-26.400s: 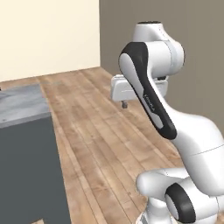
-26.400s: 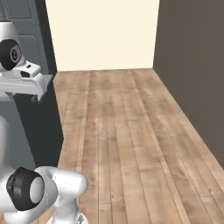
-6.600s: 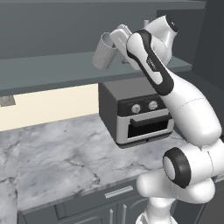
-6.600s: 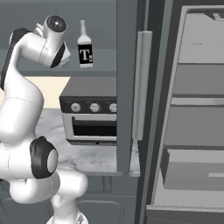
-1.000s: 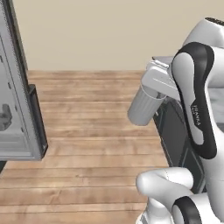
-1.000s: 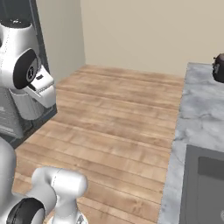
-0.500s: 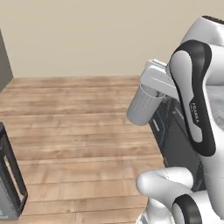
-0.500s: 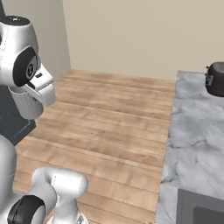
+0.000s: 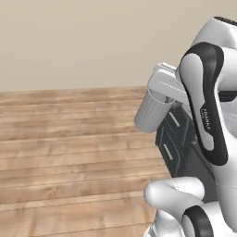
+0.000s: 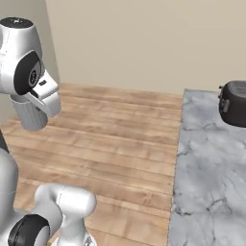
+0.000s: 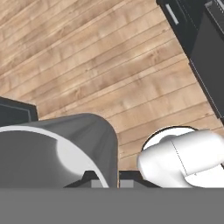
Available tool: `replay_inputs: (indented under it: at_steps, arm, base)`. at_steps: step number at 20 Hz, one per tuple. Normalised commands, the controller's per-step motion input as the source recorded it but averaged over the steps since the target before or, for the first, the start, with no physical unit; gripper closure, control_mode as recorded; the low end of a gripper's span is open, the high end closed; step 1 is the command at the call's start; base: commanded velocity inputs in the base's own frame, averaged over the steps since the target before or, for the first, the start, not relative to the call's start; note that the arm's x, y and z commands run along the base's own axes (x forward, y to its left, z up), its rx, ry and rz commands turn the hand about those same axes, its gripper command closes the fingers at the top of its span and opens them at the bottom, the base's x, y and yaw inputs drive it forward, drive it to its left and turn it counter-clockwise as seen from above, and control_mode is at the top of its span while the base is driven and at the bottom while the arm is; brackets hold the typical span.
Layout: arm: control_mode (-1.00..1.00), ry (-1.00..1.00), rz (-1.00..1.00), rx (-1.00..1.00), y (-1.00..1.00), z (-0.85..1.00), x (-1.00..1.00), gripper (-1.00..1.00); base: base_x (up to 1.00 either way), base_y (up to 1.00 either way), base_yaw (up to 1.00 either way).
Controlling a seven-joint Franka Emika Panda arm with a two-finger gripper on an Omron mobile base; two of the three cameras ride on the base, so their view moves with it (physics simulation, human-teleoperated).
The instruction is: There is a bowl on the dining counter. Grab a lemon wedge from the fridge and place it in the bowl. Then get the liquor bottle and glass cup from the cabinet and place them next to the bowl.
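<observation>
The glass cup (image 9: pixel 149 112), a grey translucent tumbler, hangs tilted in the air with my gripper (image 9: pixel 160 96) shut on its rim. From the right base view the glass cup (image 10: pixel 28 113) sits under the white hand, gripper (image 10: pixel 41 103) at its top edge. The hand view looks along the glass cup (image 11: pixel 57 146), whose wall passes between the two fingertips of the gripper (image 11: pixel 108 180). Wooden floor lies below it. The bowl, lemon wedge, liquor bottle, fridge and cabinet are out of view.
A grey-white marble counter top (image 10: pixel 207 163) runs along the right, with a dark toaster (image 10: pixel 233 103) at its far end. Dark drawer fronts (image 9: pixel 177 141) stand behind the arm. A plain beige wall (image 9: pixel 83 41) closes off the wooden floor (image 10: pixel 115 134).
The whole picture has shifted as the base turns: the dark unit left the left base view, and the marble top and toaster slid leftward in the right. The cup stays in the gripper.
</observation>
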Motion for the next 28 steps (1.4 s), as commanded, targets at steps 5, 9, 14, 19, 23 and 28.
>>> replay_inputs:
  at_steps: [5, 9, 14, 19, 23, 28]
  arm:
    - [1.0, 0.0, 0.0, 0.0, 0.0, 0.0, 0.0, 1.0]
    - [1.0, 0.0, 0.0, 0.0, 0.0, 0.0, 0.0, 1.0]
    - [1.0, 0.0, 0.0, 0.0, 0.0, 0.0, 0.0, 1.0]
    - [1.0, 0.0, 0.0, 0.0, 0.0, 0.0, 0.0, 1.0]
    - [1.0, 0.0, 0.0, 0.0, 0.0, 0.0, 0.0, 1.0]
    - [1.0, 0.0, 0.0, 0.0, 0.0, 0.0, 0.0, 1.0]
  base:
    - [1.0, 0.14, -0.11]
    - [1.0, 0.31, -0.09]
    - [1.0, 0.37, -0.11]
    - [1.0, 0.39, -0.11]
    - [1.0, 0.39, -0.13]
    - [1.0, 0.41, -0.25]
